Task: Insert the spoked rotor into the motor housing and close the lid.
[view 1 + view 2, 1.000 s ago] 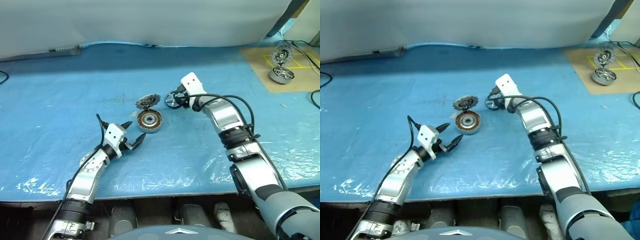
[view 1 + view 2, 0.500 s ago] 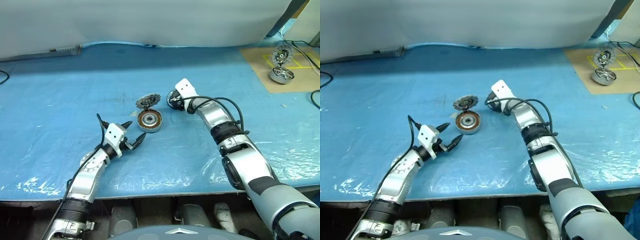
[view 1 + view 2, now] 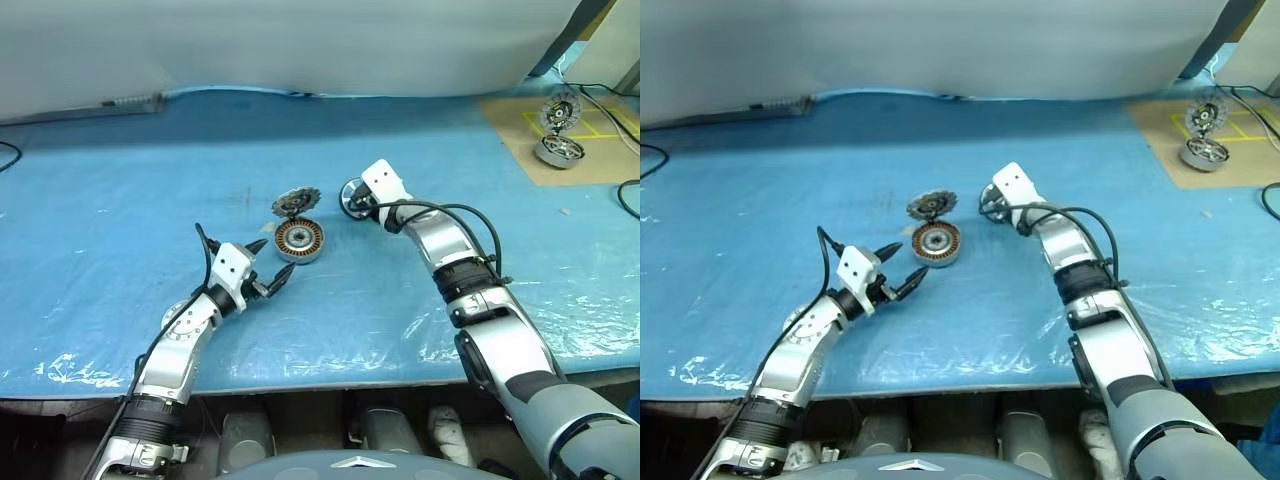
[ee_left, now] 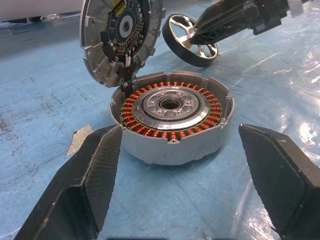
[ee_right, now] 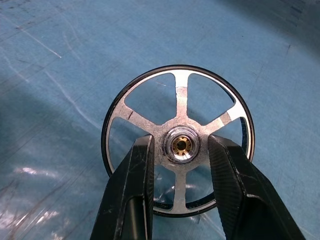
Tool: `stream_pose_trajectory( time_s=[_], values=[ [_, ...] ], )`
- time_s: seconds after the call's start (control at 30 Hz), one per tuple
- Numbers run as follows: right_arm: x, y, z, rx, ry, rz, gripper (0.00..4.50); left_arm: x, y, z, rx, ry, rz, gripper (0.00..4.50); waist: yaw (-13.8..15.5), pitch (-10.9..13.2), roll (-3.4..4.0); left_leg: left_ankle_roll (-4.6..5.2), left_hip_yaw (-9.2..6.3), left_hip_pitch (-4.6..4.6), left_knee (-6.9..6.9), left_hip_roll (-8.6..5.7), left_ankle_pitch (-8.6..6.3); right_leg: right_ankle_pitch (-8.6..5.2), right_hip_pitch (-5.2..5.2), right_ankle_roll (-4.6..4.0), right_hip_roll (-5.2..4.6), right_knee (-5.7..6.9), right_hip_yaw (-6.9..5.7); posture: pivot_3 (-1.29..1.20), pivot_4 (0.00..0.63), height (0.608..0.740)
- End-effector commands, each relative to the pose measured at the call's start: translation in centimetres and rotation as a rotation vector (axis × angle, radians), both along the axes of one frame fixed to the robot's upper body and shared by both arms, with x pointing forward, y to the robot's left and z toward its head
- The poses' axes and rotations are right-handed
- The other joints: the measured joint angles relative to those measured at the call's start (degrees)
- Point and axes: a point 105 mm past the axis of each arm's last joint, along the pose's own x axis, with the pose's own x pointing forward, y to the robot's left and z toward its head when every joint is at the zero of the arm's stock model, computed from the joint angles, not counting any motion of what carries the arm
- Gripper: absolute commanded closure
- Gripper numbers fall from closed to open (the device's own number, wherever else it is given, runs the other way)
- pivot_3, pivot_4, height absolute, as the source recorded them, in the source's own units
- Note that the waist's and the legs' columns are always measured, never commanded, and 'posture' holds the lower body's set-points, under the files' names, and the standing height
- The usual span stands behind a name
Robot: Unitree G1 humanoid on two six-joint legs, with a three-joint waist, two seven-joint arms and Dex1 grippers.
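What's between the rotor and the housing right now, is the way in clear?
Nothing visible blocks it. The spoked rotor sits at the right gripper, jaws straddling its hub, with bare blue table cover between it and the motor housing. The lid is tipped up at the far rim, leaving the windings exposed.

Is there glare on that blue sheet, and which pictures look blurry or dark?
Left eye view: white glare patches along the near edge of the blue sheet. Left wrist view: the motor housing is crisp, while the left tool's fingers loom large and dark. Right wrist view: the spoked rotor is sharp, and the sheet's upper corner falls into shadow.
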Motion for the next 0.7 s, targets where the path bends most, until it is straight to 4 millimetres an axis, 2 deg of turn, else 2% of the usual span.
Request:
stream_pose_trajectory(
  time_s=[0.03,0.1,0.17,0.23,0.33,0.4,0.43,0.7],
  values=[
    [-2.6,-1.5,0.7,-0.017,0.024,0.005,3.25,-0.3,-0.1,0.9,-0.003,-0.033,0.0,0.52,0.5,0.0,0.0,0.0,-0.01,-0.06,-0.02,-0.02,0.0,0.0,0.0,0.01,0.0,-0.06,0.0,0.0,0.15,0.74],
    [-4.5,-1.9,2.0,-0.028,0.009,0.042,3.25,-0.4,0.0,0.7,-0.003,-0.028,0.003,0.52,0.6,0.0,0.01,0.01,-0.01,-0.1,-0.11,-0.03,-0.01,0.01,0.0,0.03,0.0,-0.23,0.0,0.0,0.15,0.74],
    [-6.4,-1.4,2.9,-0.02,0.01,0.101,3.25,-0.5,0.1,0.5,-0.002,-0.024,0.004,0.52,0.7,0.0,-0.01,0.02,-0.02,-0.12,-0.24,-0.05,-0.01,0.03,0.0,0.07,0.01,-0.43,0.0,0.0,0.15,0.74],
    [-8.6,-0.1,3.7,0.01,0.039,0.207,3.25,-0.5,0.1,0.3,0.0,-0.019,0.002,0.52,0.3,0.0,0.01,0.02,-0.01,-0.11,-0.32,-0.05,-0.01,0.04,-0.02,0.08,0.03,-0.49,0.0,0.0,0.15,0.74],
    [-11.7,2.1,3.7,0.02,0.099,0.378,3.25,-0.5,0.2,0.1,0.002,-0.015,-0.003,0.52,-0.4,0.0,0.02,0.01,-0.01,0.0,-0.44,0.0,-0.01,0.03,-0.02,0.08,0.09,-0.52,0.0,0.0,0.15,0.74],
    [-12.7,3.5,3.8,0.05,0.116,0.455,3.25,-0.4,0.2,0.1,0.003,-0.014,-0.005,0.52,-0.3,0.0,0.02,0.01,-0.01,0.03,-0.45,0.01,-0.01,0.03,-0.02,0.07,0.09,-0.52,0.0,0.0,0.15,0.74],
    [-12.9,4.1,3.9,0.055,0.113,0.476,3.25,-0.4,0.2,0.1,0.004,-0.014,-0.006,0.52,-0.3,0.0,0.02,0.01,-0.01,0.03,-0.44,0.0,-0.01,0.03,-0.02,0.07,0.08,-0.51,0.0,0.0,0.15,0.74],
    [-9.9,9.1,4.4,0.05,0.011,0.46,3.25,-0.3,0.7,-0.1,0.01,-0.017,0.004,0.52,-0.3,0.0,0.03,0.0,-0.01,-0.06,-0.37,-0.02,-0.01,0.03,-0.04,0.06,0.05,-0.49,0.01,0.0,0.15,0.74]
  ],
)
